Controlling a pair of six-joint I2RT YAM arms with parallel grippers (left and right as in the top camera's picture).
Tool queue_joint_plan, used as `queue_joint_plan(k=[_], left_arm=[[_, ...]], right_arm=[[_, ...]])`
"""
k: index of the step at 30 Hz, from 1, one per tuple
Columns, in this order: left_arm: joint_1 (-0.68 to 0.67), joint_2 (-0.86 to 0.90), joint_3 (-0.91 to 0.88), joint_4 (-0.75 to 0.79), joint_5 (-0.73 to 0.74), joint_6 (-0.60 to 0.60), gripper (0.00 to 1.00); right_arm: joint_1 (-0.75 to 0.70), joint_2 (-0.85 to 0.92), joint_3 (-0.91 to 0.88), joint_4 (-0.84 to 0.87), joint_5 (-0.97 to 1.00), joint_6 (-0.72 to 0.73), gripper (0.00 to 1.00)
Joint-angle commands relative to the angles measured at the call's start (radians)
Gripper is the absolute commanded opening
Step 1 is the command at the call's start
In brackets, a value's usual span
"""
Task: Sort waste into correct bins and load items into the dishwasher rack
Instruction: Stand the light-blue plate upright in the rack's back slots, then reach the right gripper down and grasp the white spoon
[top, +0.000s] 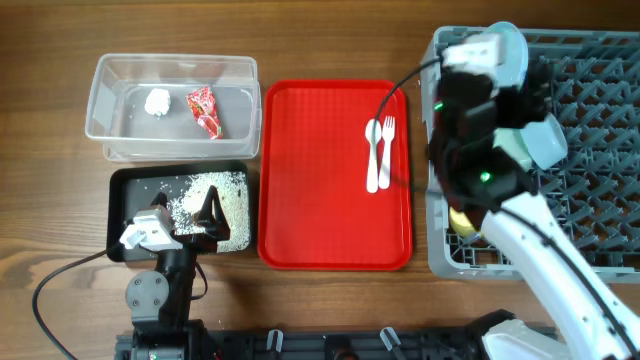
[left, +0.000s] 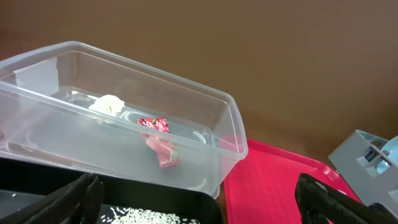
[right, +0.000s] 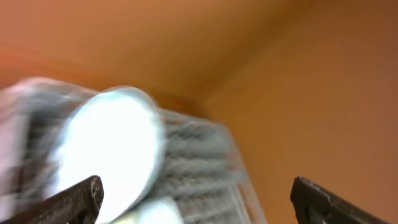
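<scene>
The clear tub (top: 105, 75) at the back left holds the white napkin ball (top: 157, 101) and the red wrapper (top: 205, 110); both also show in the left wrist view, the napkin ball (left: 107, 104) and the wrapper (left: 158, 142). The black tray (top: 125, 185) holds rice scraps (top: 215, 195). My left gripper (top: 187, 212) hangs open and empty over that tray. The white spoon and fork (top: 378, 150) lie on the red serving tray. My right gripper (right: 199, 199) is open and empty over the left side of the grey rack (top: 600, 100), near the upright light blue plate (right: 109, 155). A bowl (top: 545, 140) and the yellow cup (top: 462, 222) sit in the rack.
The flat red serving tray (top: 320, 200) lies between the bins and the rack. The right arm (top: 540, 250) crosses the rack's front left corner. A cable runs from the arm over the red tray's right edge. The right wrist view is blurred.
</scene>
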Motion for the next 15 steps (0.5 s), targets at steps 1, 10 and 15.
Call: queue_joint_plan(k=[1, 10, 15], left_arm=[[0.007, -0.01, -0.009, 0.003, 0.015, 0.013, 1.0], [0.007, -0.01, -0.009, 0.003, 0.015, 0.013, 1.0], [0.007, -0.01, -0.009, 0.003, 0.015, 0.013, 1.0]], right_arm=[[0.087, -0.007, -0.006, -0.181, -0.462, 0.319, 0.97], [0.102, 0.116, -0.006, -0.289, -1.122, 0.805, 0.82], [0.101, 0.218, -0.006, -0.299, -1.108, 0.817, 0.82]])
